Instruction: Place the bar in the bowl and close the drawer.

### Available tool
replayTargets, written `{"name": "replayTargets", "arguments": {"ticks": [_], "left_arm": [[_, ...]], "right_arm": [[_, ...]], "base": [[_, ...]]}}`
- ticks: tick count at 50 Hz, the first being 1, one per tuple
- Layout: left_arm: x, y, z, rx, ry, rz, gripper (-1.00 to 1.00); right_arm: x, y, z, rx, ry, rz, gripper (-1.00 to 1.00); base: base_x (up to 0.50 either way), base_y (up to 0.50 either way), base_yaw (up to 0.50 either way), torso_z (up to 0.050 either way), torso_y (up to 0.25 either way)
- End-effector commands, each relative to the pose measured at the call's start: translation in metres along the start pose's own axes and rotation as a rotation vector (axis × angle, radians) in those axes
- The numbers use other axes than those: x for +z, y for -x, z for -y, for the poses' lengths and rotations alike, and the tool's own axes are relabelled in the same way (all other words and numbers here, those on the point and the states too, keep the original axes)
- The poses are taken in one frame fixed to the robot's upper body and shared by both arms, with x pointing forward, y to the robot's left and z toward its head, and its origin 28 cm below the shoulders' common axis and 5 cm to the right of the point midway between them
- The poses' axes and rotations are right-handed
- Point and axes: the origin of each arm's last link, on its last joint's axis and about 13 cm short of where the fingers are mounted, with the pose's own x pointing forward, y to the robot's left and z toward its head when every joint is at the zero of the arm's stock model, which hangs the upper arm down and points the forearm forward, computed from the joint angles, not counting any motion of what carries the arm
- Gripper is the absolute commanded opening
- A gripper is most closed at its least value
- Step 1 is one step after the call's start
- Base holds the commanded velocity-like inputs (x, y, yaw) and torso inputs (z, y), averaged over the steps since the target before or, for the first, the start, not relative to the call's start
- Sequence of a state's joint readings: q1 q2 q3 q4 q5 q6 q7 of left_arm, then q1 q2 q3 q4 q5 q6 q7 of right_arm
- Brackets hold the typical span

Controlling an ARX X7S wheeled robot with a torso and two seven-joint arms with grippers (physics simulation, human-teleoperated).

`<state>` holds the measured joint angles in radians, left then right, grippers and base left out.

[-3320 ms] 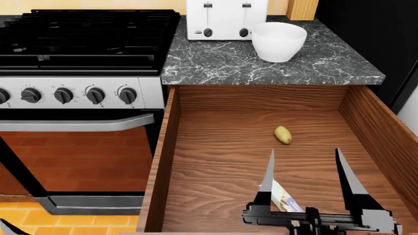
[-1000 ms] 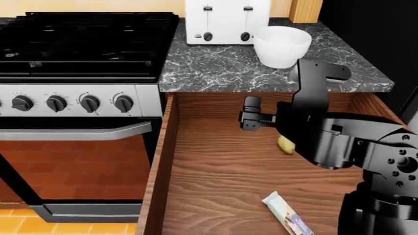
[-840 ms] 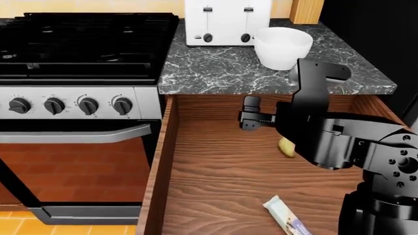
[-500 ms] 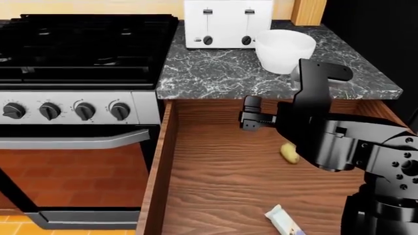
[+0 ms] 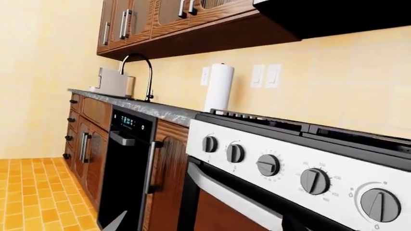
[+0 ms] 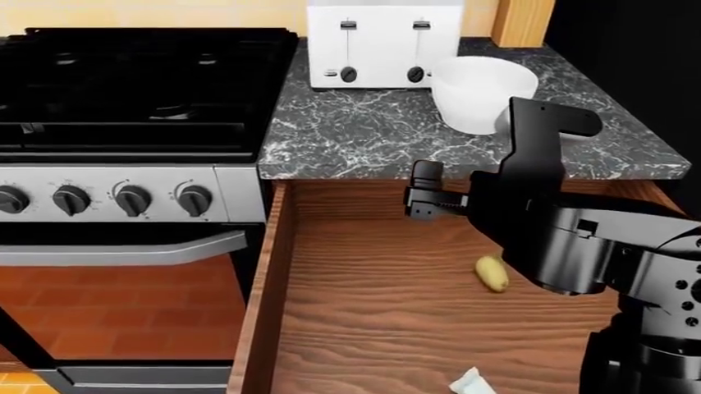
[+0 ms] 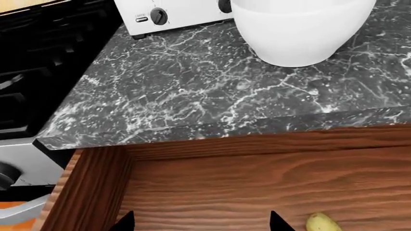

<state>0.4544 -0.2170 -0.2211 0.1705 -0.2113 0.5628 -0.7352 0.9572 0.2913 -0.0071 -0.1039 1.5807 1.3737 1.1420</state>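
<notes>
The bar is a white wrapped packet. Only its corner shows, at the bottom edge of the head view, lying on the floor of the open wooden drawer. The white bowl stands on the marble counter in front of the toaster, empty as far as I can see. My right arm hangs over the drawer's back right part. In the right wrist view my right gripper is open and empty, facing the drawer and the bowl. My left gripper is open, empty, and faces the stove front.
A small yellow potato lies in the drawer beside my right arm, and shows too as potato. The white toaster stands behind the bowl. The black stove with its knobs and oven handle fills the left.
The head view has shifted, so the whole scene has slid downward and the bar is nearly out of frame. Earlier the right gripper was low by the bar; the arm now stands raised.
</notes>
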Motion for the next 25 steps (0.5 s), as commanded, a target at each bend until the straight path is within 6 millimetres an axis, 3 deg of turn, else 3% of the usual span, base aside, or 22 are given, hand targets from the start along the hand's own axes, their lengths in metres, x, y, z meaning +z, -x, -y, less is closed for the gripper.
{"name": "replayTargets", "arguments": {"ticks": [1, 25], "left_arm": [[0.0029, -0.001, 0.0016, -0.004, 0.004, 0.007, 1.0], [0.0026, 0.0013, -0.003, 0.007, 0.01, 0.006, 1.0]], "right_arm": [[0.0, 0.0038, 0.0001, 0.002, -0.003, 0.006, 1.0], [-0.0003, 0.007, -0.0017, 0.009, -0.003, 0.012, 1.0]], "base": [[0.11, 0.0, 0.0, 0.0, 0.0], [0.11, 0.0, 0.0, 0.0, 0.0]]}}
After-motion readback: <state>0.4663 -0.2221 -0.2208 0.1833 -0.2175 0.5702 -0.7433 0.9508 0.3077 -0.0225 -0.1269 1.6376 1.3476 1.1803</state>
